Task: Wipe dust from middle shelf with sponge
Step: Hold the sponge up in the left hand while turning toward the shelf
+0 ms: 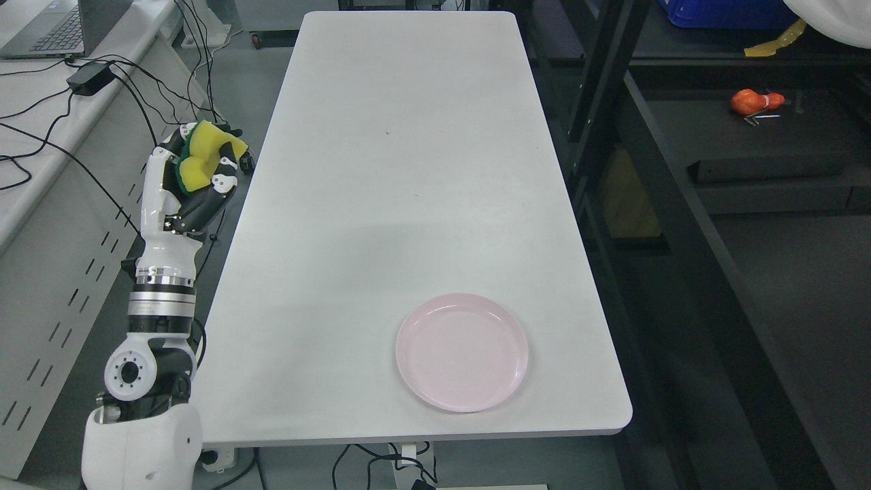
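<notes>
We find a single view, taken from the robot's head. It looks steeply down and forward along the length of the white worktop (408,170), whose near edge lies close to the bottom of the frame and whose far end reaches the top edge. The worktop sits central. On the left margin we see the left arm rising from the lower corner and a side desk (41,116); on the right, dark shelving (748,156). No second view offers overlap.
</notes>
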